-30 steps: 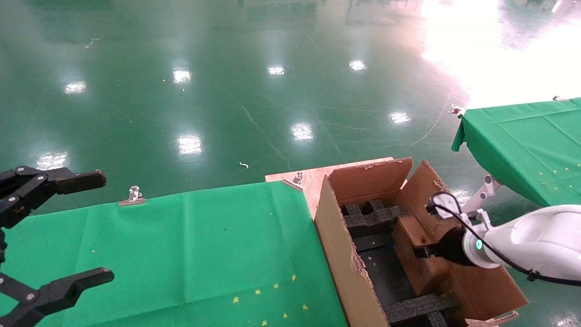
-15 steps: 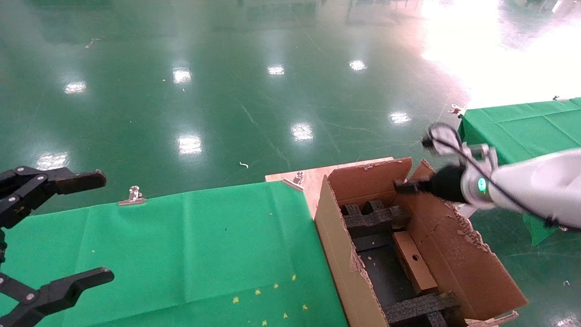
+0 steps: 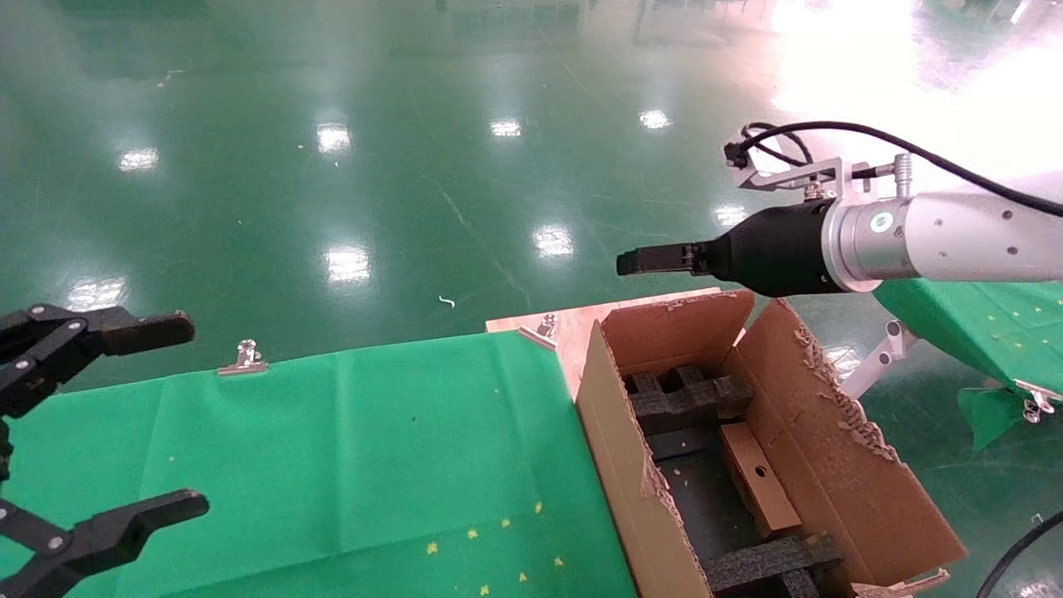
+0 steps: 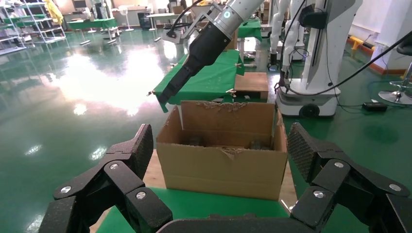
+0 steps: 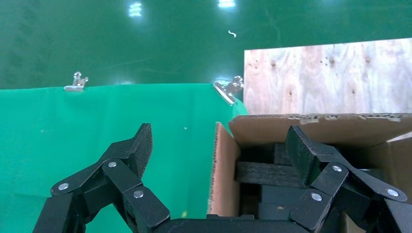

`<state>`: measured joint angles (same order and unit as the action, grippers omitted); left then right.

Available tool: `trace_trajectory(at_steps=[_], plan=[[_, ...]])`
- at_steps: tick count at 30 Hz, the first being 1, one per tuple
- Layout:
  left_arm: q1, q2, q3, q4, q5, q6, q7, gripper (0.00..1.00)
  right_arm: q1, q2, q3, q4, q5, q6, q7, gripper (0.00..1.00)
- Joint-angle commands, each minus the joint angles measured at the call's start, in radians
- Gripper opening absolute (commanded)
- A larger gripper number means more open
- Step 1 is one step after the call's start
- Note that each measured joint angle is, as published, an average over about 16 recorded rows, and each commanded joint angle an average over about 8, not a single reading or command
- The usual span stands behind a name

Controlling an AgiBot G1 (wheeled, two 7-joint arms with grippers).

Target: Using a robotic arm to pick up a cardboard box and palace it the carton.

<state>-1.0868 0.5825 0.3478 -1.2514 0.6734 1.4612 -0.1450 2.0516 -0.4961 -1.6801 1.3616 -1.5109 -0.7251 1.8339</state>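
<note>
The small brown cardboard box (image 3: 757, 477) with a round hole lies inside the large carton (image 3: 614, 448), against its right wall, between black foam inserts (image 3: 685, 399). My right gripper (image 3: 635, 261) is open and empty, hovering above the carton's far flap on the white arm. In the right wrist view its fingers (image 5: 221, 145) spread over the carton's far-left corner. My left gripper (image 3: 178, 415) is open and empty over the green table's left end. The left wrist view (image 4: 221, 148) shows the carton (image 4: 223, 170) and the right arm (image 4: 204, 43).
A green-clothed table (image 3: 332, 457) lies left of the carton, held with metal clips (image 3: 243, 359). The carton stands on a plywood board (image 3: 573, 328). A second green table (image 3: 955, 324) is at the right. Another robot's base (image 4: 306, 73) stands behind the carton.
My right gripper has let go of the small box, risen out of the carton and moved up and leftward above the far flap. The box stays in the carton. The left arm is still.
</note>
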Motion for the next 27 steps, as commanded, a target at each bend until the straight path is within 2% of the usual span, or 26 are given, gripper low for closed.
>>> trace_trajectory(at_steps=[1,5,9,27], plan=[[0.0,0.0,0.0,0.0,0.0,0.0,0.0,1.0,0.013,0.001,0.01,-0.001,0.044,-0.024,-0.016,1.0],[0.0,0.0,0.0,0.0,0.0,0.0,0.0,1.0,0.0,0.0,0.008,-0.001,0.018,-0.013,-0.01,1.0],[0.0,0.0,0.0,0.0,0.0,0.0,0.0,1.0,-0.03,-0.004,0.043,-0.003,0.028,-0.027,-0.05,1.0],[0.0,0.0,0.0,0.0,0.0,0.0,0.0,1.0,-0.312,-0.037,0.451,-0.025,0.257,-0.252,-0.529,1.0]])
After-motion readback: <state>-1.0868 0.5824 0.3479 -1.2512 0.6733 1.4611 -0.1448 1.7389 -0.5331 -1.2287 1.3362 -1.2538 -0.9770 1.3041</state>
